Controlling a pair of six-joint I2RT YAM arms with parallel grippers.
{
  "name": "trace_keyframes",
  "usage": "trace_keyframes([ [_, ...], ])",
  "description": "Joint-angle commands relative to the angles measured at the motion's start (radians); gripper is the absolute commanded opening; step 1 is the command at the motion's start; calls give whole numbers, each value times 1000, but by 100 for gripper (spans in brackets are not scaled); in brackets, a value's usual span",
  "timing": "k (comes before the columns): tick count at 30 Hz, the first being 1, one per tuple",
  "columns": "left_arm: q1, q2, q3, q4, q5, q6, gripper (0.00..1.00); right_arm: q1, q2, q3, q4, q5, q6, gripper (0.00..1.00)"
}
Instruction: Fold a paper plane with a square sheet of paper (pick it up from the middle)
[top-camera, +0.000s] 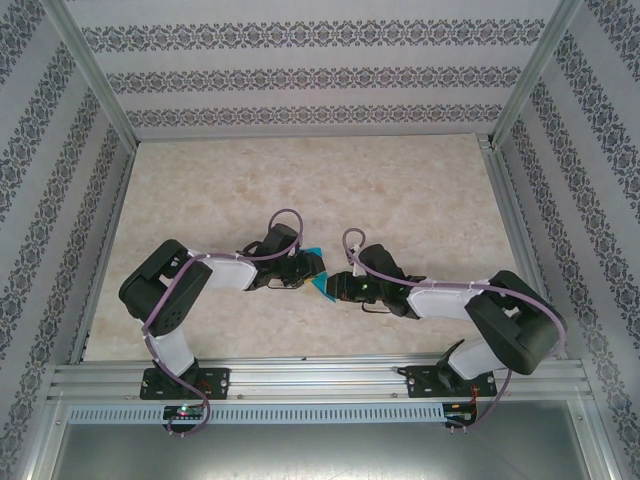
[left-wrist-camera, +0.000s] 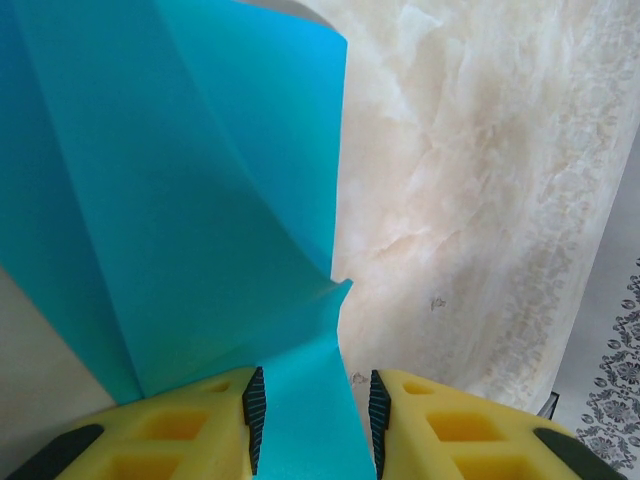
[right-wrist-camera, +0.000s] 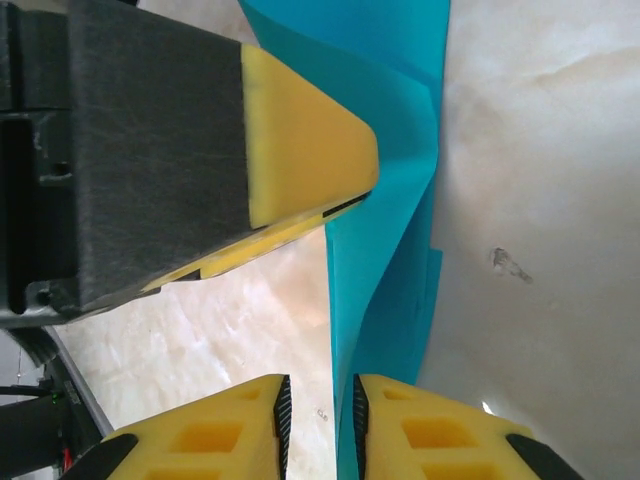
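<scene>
The thin, creased teal-blue square sheet of paper (top-camera: 318, 268) is near the middle of the marbled beige desk (top-camera: 300, 180), slightly toward its near edge, between the two pincers. A band of it runs between the left pincer (left-wrist-camera: 312, 405) pads; I cannot tell whether they grip it. The right pincer (right-wrist-camera: 320, 405) is released, its pads slightly apart, with the paper's edge standing in the gap.
</scene>
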Motion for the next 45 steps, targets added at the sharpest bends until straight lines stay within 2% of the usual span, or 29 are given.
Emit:
trace_keyframes([
  [1,-9,1,-8,-81,-34,13,37,-8,-8,5,-67,9,-23,24],
  [4,-8,-1,-8,-72,-23,7,37,-7,15,10,-58,-12,-23,22],
  [9,-9,-2,-8,-76,-24,2,37,-5,44,2,-22,-40,-18,12],
  [12,-9,-2,-9,-74,-29,-7,37,-3,57,-7,-27,-57,-37,10],
  [24,-9,7,-15,-79,-31,-37,37,25,68,-21,-35,-98,-72,11],
  [30,-8,10,-16,-74,-29,-41,37,48,78,5,-79,-81,-92,7],
  [39,-8,-2,-23,-84,-44,-59,36,100,158,29,-141,-43,-116,7],
  [45,-9,-7,-18,-104,-46,-53,37,93,175,6,-133,-41,-84,9],
])
